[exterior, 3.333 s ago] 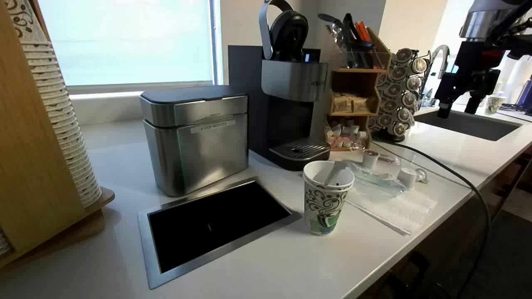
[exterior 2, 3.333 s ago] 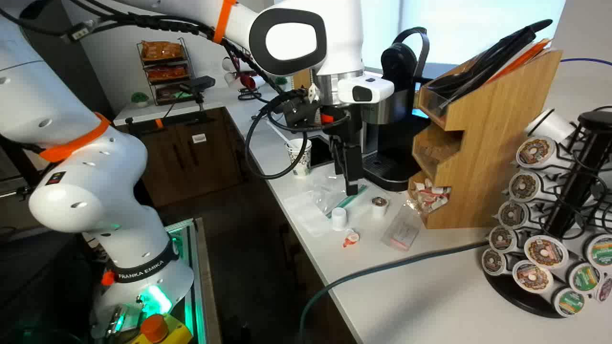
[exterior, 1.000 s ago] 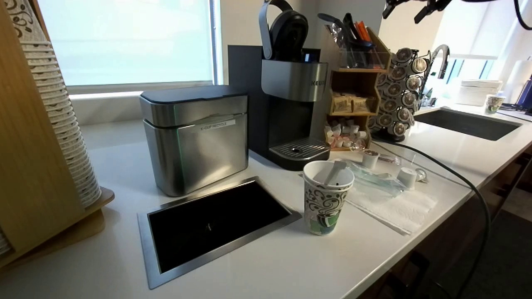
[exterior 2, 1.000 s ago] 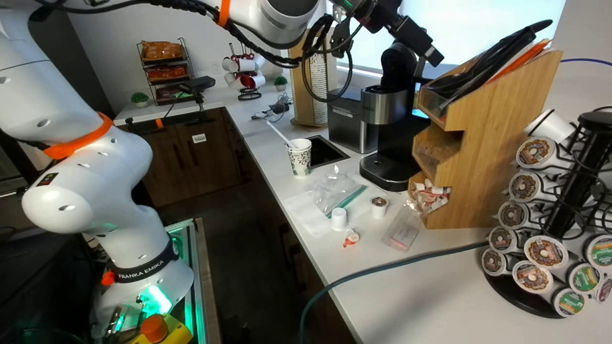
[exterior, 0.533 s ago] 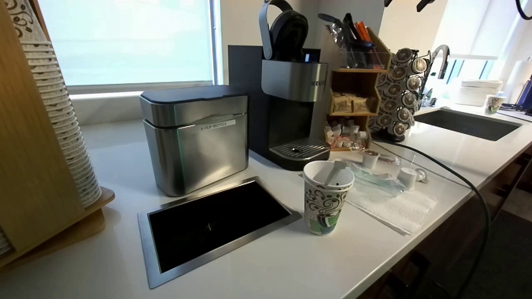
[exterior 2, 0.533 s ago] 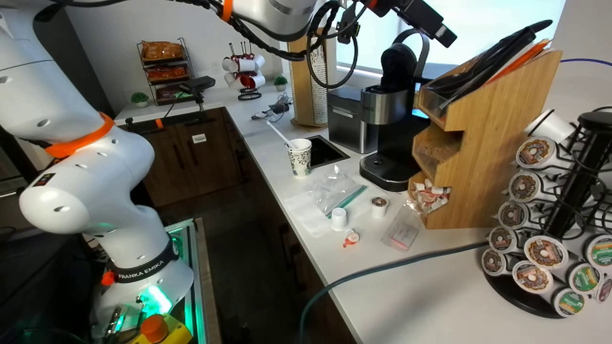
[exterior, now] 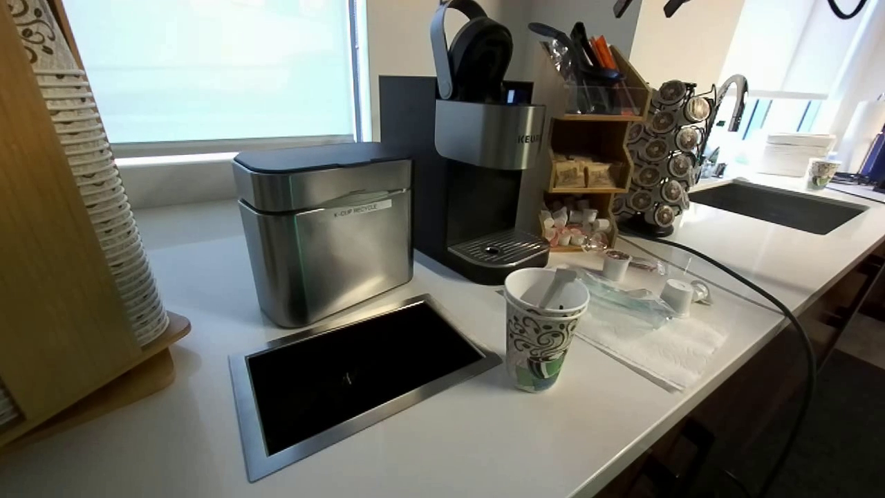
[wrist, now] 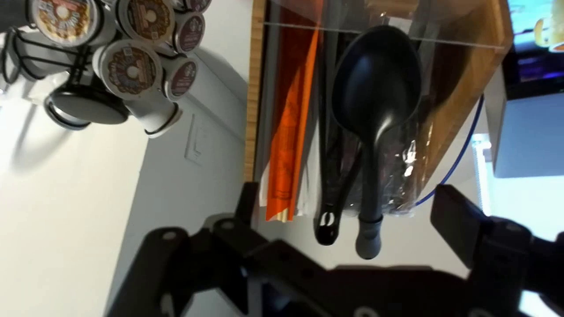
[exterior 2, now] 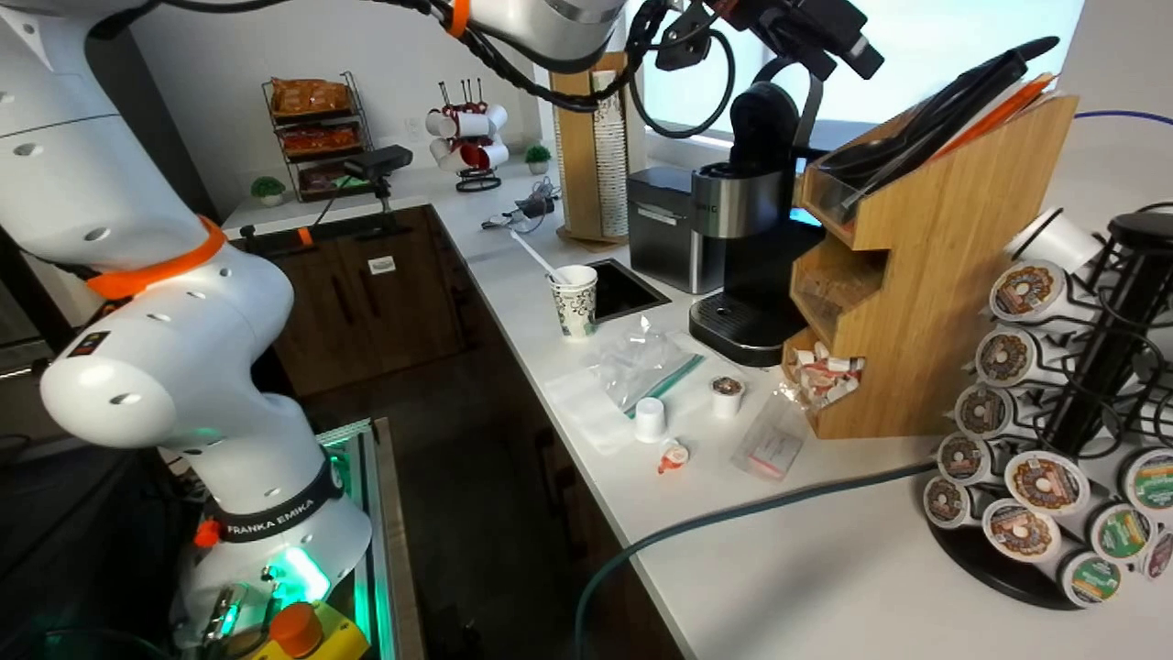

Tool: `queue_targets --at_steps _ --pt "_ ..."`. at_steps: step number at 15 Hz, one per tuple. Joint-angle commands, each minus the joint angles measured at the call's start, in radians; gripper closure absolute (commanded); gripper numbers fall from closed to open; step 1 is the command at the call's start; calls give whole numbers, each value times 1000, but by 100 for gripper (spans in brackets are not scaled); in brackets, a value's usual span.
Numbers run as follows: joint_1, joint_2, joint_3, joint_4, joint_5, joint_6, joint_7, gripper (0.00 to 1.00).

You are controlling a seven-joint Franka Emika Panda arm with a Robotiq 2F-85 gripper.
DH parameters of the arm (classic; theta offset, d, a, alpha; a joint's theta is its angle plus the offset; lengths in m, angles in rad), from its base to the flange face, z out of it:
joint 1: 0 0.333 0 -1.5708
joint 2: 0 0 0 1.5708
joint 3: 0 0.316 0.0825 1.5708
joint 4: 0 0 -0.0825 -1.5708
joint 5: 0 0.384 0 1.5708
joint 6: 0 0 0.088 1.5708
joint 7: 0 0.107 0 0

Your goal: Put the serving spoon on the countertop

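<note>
The serving spoon is black with a grey handle end. It stands bowl-down in the clear-fronted top compartment of the wooden organizer. In the wrist view its handle end lies between my two fingers, apart from both. My gripper is open and empty, and the fingers are wide apart. In an exterior view the gripper is high, to the left of the organizer's top; in an exterior view only the fingertips show at the top edge. The white countertop also shows in an exterior view.
Another black utensil and orange chopstick packets stand beside the spoon. A coffee maker stands left of the organizer, a pod rack right. Cups, a plastic bag and pods lie on the countertop, and a cable crosses it.
My gripper has risen from low over the countertop and tilted to point at the organizer's utensils. In the last half second it has shifted only slightly. It has taken hold of nothing.
</note>
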Motion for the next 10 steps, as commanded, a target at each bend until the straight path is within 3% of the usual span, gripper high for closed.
queue_targets --at_steps 1,3,5,6,10 --pt "19 110 24 161 -63 -90 -125 0" --pt "18 154 29 216 -62 -77 -139 0" --pt "0 206 21 282 -99 -76 -53 0" --pt "12 143 24 200 -50 -50 -110 0" --pt "-1 200 15 264 -68 -50 -88 0"
